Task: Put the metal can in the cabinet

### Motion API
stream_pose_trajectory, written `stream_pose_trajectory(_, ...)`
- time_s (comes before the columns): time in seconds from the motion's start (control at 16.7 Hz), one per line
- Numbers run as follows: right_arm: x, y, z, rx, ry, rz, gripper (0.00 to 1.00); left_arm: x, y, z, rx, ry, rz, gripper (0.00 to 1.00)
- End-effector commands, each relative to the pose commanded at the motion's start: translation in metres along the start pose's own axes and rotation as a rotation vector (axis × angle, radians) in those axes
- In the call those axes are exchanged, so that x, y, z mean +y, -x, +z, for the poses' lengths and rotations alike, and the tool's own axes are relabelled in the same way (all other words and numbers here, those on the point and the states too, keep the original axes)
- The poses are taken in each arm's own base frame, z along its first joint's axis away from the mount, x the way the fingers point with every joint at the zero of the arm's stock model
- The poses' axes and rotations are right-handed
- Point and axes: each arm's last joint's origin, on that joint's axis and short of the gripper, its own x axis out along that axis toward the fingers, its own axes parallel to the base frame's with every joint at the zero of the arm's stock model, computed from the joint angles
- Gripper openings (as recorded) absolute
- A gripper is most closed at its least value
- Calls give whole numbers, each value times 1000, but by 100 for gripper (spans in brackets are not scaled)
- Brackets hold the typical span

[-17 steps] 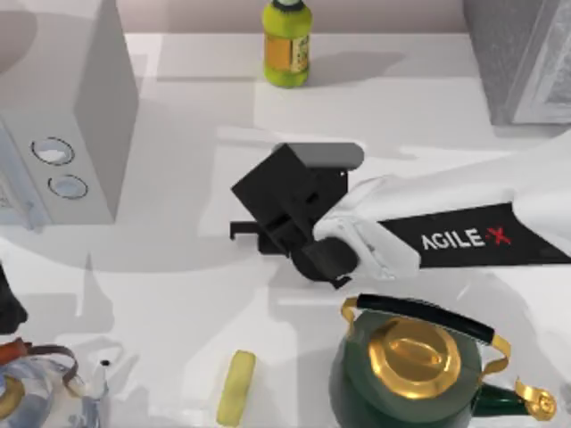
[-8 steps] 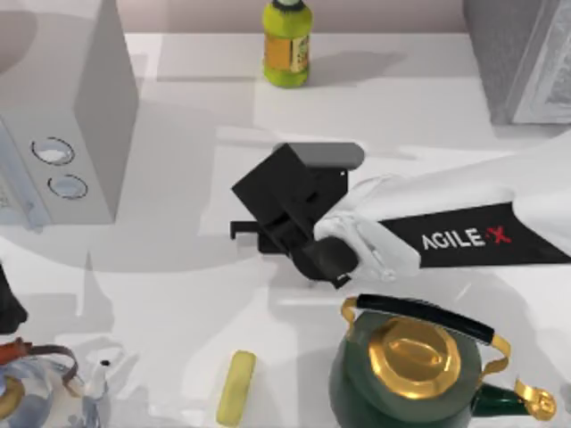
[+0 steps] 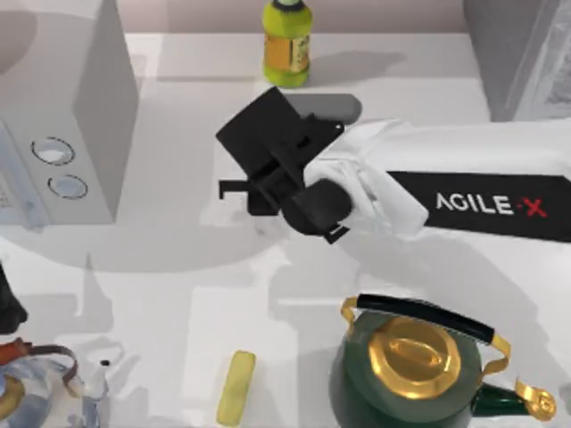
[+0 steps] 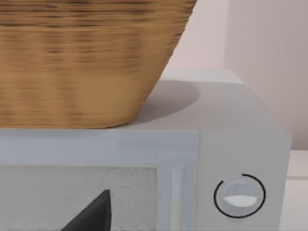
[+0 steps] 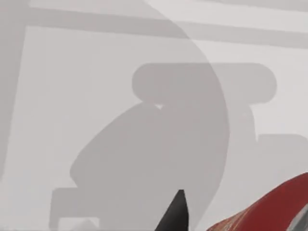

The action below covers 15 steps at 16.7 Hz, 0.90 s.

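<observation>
since the earlier frame right claw (image 3: 234, 189) shifts up-surface, toward the far edge. metal can (image 5: 269, 209) sits red at the claw in the wrist view; grip cannot be confirmed. cabinet (image 3: 522, 53) lies far right, well apart. left arm parked.

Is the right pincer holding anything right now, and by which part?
Apparently the metal can: its red side sits right beside the right pincer, which is above the table's middle. The exact contact spot is hidden, so the hold cannot be confirmed.

The white letters "AGILE" and a red "X" stand on a black panel of the right arm (image 3: 482, 203), behind its claw. No other text is readable.
</observation>
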Motion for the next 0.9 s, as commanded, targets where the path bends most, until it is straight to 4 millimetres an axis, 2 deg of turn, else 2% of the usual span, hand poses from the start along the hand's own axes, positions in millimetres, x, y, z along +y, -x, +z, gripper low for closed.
stream_pose_trajectory(0.3, -4, 53, 46, 18, 17, -7, 0, 0, 0, 0, 0, 0, 0, 100)
stream_pose_trajectory(0.42, -7, 67, 57, 8, 8, 3, 0, 0, 0, 0, 0, 0, 0, 100)
stream_pose_trajectory(0.72, -6, 68, 57, 7, 7, 5, 0, 0, 0, 0, 0, 0, 0, 100)
stream_pose_trajectory(0.9, -22, 70, 64, 0, -12, 4, 0, 0, 0, 0, 0, 0, 0, 100)
